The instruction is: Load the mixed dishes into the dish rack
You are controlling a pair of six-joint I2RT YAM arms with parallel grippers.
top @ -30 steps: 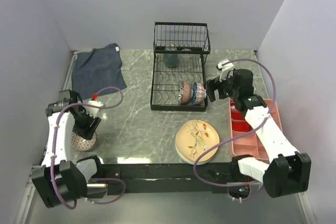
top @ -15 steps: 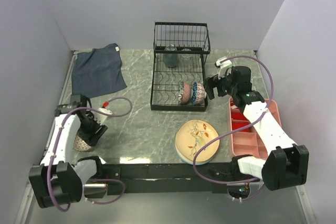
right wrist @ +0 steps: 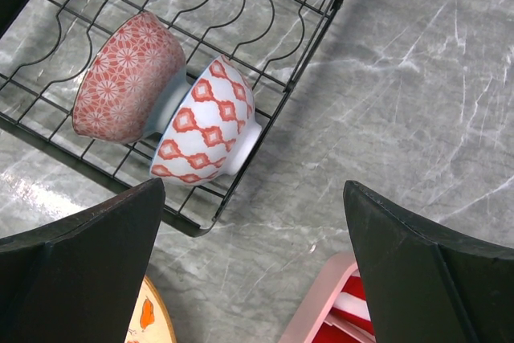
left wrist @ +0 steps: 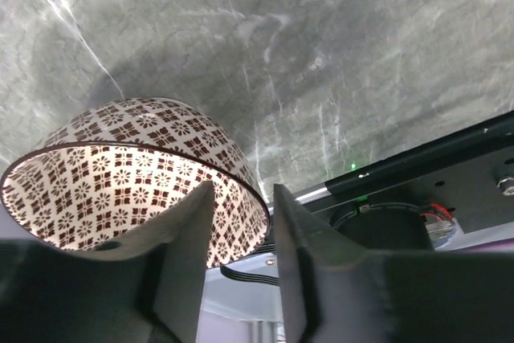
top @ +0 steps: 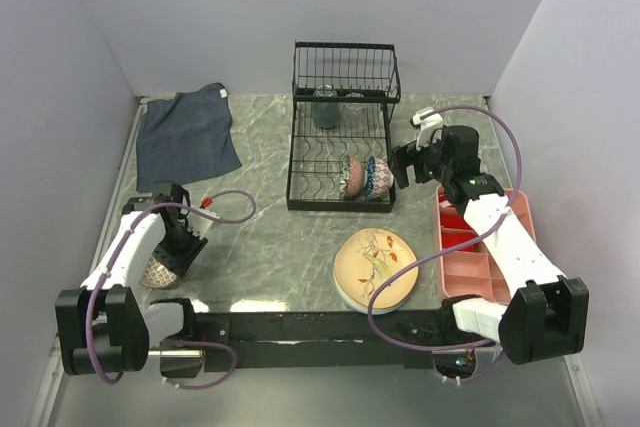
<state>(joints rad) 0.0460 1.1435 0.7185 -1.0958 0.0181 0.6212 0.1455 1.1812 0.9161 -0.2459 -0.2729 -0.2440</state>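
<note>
A small bowl point(top: 152, 273) with a brown-and-white pattern point(left wrist: 120, 150) sits at the table's near left. My left gripper point(top: 176, 250) point(left wrist: 241, 192) straddles its rim, one finger inside and one outside, with a gap still showing, and it is closing. The black wire dish rack point(top: 292, 172) point(right wrist: 265, 14) holds a pinkish bowl point(top: 350, 177) point(right wrist: 120, 78) and a diamond-patterned bowl point(top: 378, 177) point(right wrist: 205, 122) on edge, and a clear glass point(top: 325, 107) at its back. The peach plate point(top: 376, 265) lies near the front. My right gripper point(top: 404, 169) point(right wrist: 253, 190) hovers open and empty beside the rack's right corner.
A pink compartmented tray point(top: 490, 257) point(right wrist: 345, 311) lies at the right under my right arm. A dark blue cloth point(top: 185, 137) is spread at the back left. The black front rail point(top: 300, 325) runs just below the left bowl.
My left arm has swung down toward the near edge over the patterned bowl and its jaws have narrowed around the rim. The right gripper stayed beside the rack.
</note>
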